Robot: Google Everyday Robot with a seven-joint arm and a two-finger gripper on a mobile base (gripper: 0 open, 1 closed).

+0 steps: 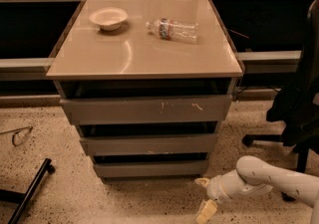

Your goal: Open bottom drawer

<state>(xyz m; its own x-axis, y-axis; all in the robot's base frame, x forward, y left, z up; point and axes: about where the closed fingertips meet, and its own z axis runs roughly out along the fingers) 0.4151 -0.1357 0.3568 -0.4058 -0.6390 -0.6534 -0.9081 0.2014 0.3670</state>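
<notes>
The bottom drawer (149,169) is the lowest, narrowest grey front of the tan-topped cabinet (134,56); it looks closed, with a dark gap between it and the middle grey front (148,144). The widest front (147,109) with white scratches is on top. My gripper (204,197) hangs on the white arm (271,178) low over the speckled floor, just right of and in front of the bottom drawer's right corner, not touching it. Its two cream fingers (206,211) stand spread apart with nothing between them.
A white bowl (108,18) and a lying plastic bottle (173,29) sit on the cabinet top. A black office chair (296,118) stands at the right. A black bar (29,191) and a wire (17,135) lie on the floor at the left.
</notes>
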